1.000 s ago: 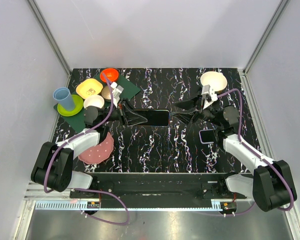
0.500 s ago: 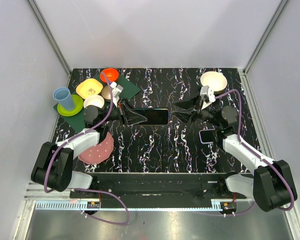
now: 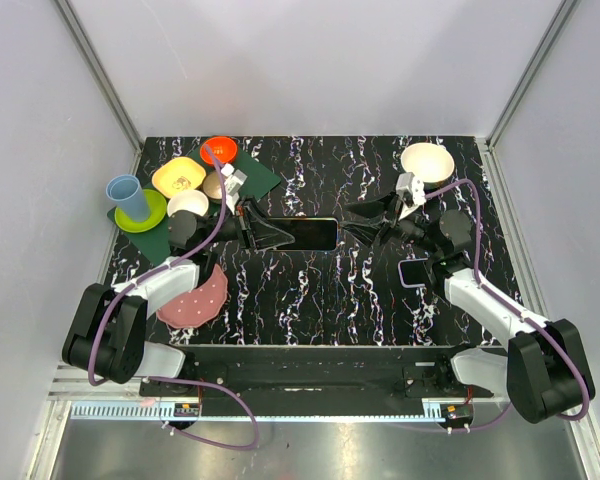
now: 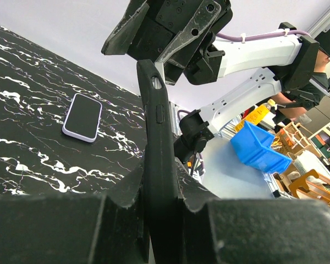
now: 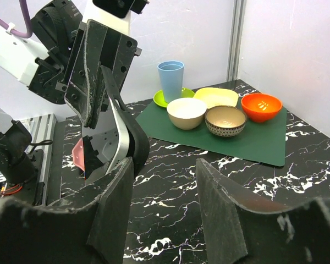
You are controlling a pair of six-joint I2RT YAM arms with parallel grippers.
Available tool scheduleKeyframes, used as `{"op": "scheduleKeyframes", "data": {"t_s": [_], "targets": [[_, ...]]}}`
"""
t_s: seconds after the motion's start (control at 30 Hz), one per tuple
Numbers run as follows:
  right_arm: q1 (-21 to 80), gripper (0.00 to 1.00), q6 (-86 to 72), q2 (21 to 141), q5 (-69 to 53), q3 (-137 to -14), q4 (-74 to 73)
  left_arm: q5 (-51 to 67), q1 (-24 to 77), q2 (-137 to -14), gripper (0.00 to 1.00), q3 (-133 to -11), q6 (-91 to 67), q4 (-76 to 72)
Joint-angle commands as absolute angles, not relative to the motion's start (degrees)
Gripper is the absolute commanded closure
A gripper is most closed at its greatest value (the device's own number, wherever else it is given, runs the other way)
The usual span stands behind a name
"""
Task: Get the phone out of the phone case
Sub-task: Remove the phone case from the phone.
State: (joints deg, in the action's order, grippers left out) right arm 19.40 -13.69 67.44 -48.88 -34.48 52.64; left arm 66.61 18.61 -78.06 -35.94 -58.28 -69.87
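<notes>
The right arm (image 3: 483,297) has edged nearer the phone case (image 3: 312,234), jaws spread, while the outstretched left arm (image 3: 166,283) clamps it.

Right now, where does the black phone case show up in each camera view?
Top external: the phone case is mid-table, its left end clamped in the left gripper.
Left wrist: phone case at centre, edge-on, rising from the jaws.
Right wrist: phone case left of centre, standing tilted.
Shared landmark: the left gripper, shut on the case in all three views.
</notes>
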Motion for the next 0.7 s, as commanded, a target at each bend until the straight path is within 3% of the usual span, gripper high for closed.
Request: {"op": "scheduleKeyframes", "data": {"t_s": [0.0, 0.67], "targets": [[19.7, 0.46, -10.7, 68.6, -46.1, -35.9, 49.4, 67.1, 20.0, -75.8, 1.0, -36.6, -58.5, -89.9], [19.8, 0.46, -8.0, 70.1, -42.2, -36.9, 45.6, 67.9, 20.4, -75.9, 1.0, -36.3, -60.3, -92.8]]}}
